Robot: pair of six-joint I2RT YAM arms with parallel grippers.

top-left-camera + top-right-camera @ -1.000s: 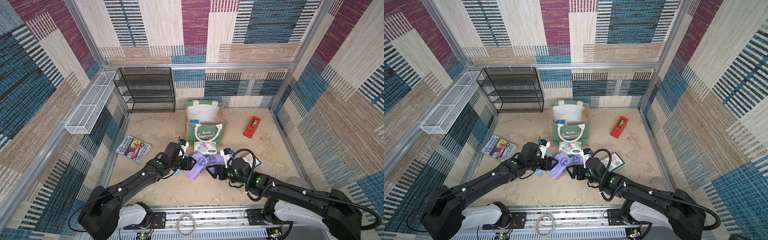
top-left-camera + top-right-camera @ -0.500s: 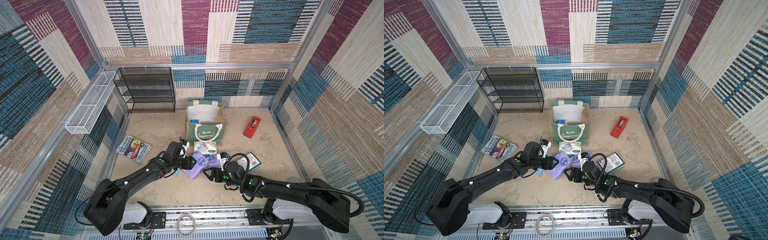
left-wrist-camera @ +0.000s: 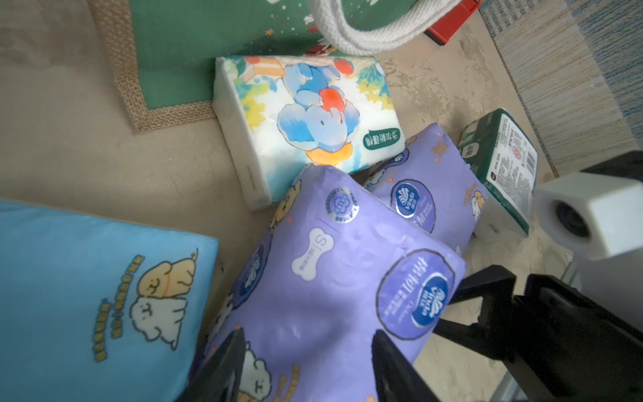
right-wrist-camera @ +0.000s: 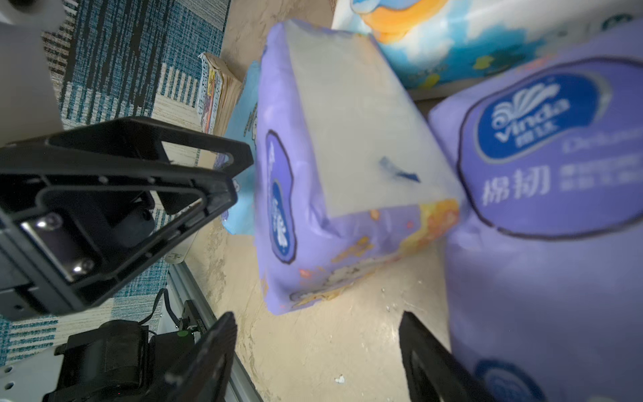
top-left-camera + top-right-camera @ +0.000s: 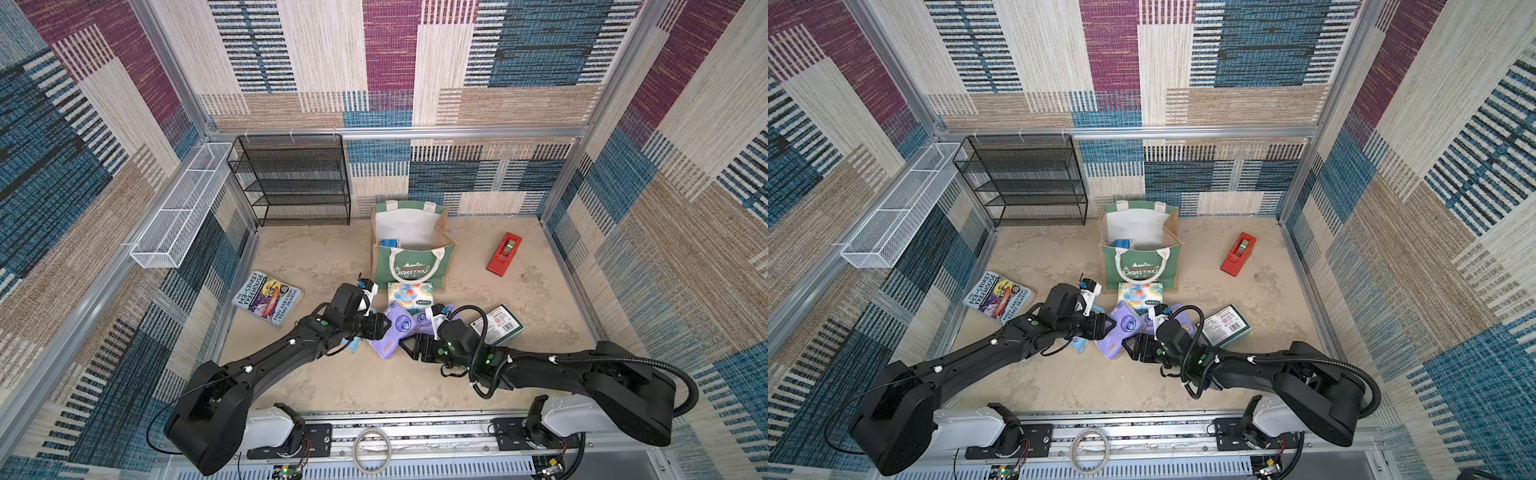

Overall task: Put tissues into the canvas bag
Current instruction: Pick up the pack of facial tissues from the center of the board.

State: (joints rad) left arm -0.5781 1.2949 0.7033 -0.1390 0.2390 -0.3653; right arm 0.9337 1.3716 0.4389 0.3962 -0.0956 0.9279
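Observation:
My left gripper (image 3: pixel 306 337) is part open over a lilac tissue pack (image 3: pixel 330 278), not gripping it, and the pack sits tilted. My right gripper (image 4: pixel 316 323) is open just short of that pack's near end (image 4: pixel 348 174), with only bare floor between its fingers. A second lilac pack (image 4: pixel 539 209) lies against one right finger. In a top view the elephant pack (image 5: pixel 410 296) leans on the front of the canvas bag (image 5: pixel 411 257), and a deeper blue pack (image 5: pixel 388 243) lies inside it. The light blue pack (image 3: pixel 87 296) and the green-and-white pack (image 5: pixel 496 330) flank the lilac ones.
A Treehouse book (image 5: pixel 266 298) lies left of my left arm. A red oblong object (image 5: pixel 503 253) sits at the right. At the back left, a black mesh shelf (image 5: pixel 291 178) stands against the wall and a white wire basket (image 5: pixel 178 208) hangs on the left wall.
My right gripper has moved down and a little left, to the near end of the tilted lilac pack, and its jaws have narrowed a little. The left arm and that pack have stayed put.

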